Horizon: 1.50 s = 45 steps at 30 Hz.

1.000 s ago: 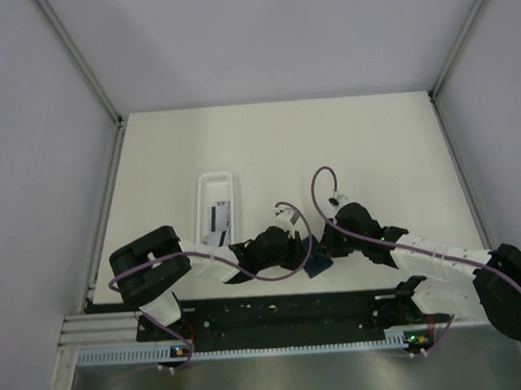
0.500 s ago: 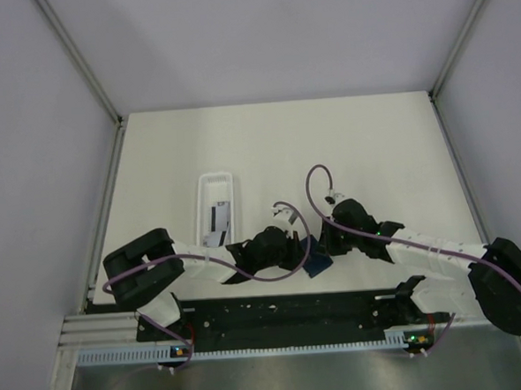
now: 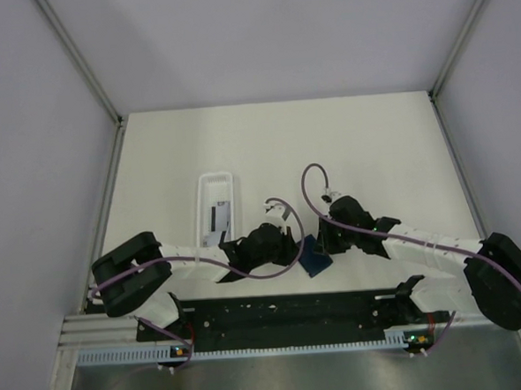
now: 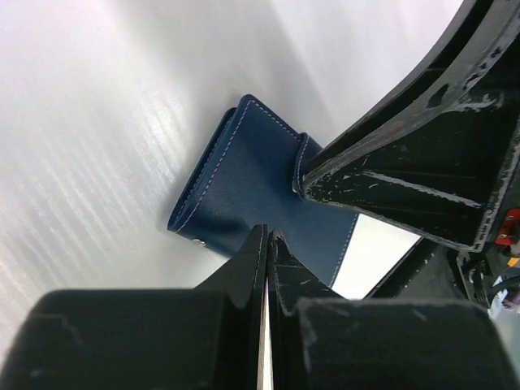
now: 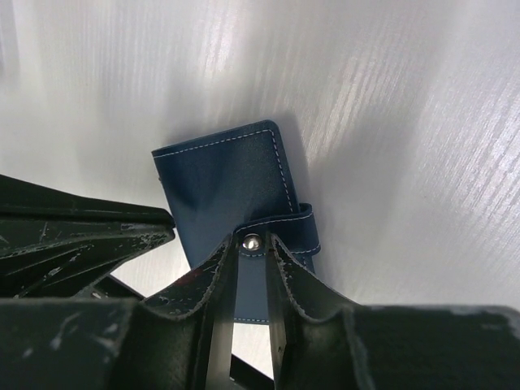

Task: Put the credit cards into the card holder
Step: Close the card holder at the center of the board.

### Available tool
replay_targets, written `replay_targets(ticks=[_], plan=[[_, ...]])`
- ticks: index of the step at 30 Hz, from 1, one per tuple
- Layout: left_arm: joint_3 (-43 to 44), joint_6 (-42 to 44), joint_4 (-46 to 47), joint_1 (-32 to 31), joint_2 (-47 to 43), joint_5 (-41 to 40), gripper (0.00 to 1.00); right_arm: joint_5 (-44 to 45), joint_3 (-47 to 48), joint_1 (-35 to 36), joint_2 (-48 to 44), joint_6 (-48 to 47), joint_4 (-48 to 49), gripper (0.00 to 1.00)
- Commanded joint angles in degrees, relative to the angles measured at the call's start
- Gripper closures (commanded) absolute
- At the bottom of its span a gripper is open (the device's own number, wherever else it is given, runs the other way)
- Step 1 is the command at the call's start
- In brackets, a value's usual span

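Note:
The dark navy card holder (image 3: 317, 262) lies on the white table between my two grippers, and shows in the left wrist view (image 4: 252, 183) and the right wrist view (image 5: 219, 179). My right gripper (image 5: 253, 237) is slightly open over its strap, at the pale snap stud (image 5: 252, 241); from above this gripper (image 3: 325, 244) sits at the holder's far edge. My left gripper (image 4: 266, 236) is shut and empty, its tips just over the holder's near side (image 3: 294, 253). Credit cards (image 3: 216, 219) lie in the white tray (image 3: 202, 191).
The long white tray stands left of the left gripper. Purple cables (image 3: 306, 188) loop over both wrists. The black base rail (image 3: 285, 313) runs along the near edge. Grey walls and metal posts (image 3: 80, 60) enclose the table.
The left arm has pulled back to the left, uncovering more of the card holder. The right gripper has stayed nearly in place over the holder.

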Motion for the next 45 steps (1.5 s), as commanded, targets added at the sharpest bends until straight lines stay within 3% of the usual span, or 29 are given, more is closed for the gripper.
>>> replay_targets(ticks=[1, 22, 32, 45], plan=[[-1.3, 0.7, 1.0, 0.3, 0.3, -1.6, 0.99, 0.4, 2.9, -0.3, 1.9, -2.0, -3.0, 0.78], [-4.4, -0.8, 4.7, 0.3, 1.7, -0.4, 1.00, 6.3, 10.2, 3.1, 10.1, -2.4, -12.5, 0.79], [-5.8, -1.3, 5.8, 0.3, 1.3, -0.2, 1.00, 10.9, 13.8, 5.8, 14.7, -1.6, -17.0, 0.88], [-7.4, -1.6, 7.2, 0.3, 0.8, -0.3, 1.00, 12.8, 18.5, 7.9, 21.6, -1.9, -21.4, 0.91]])
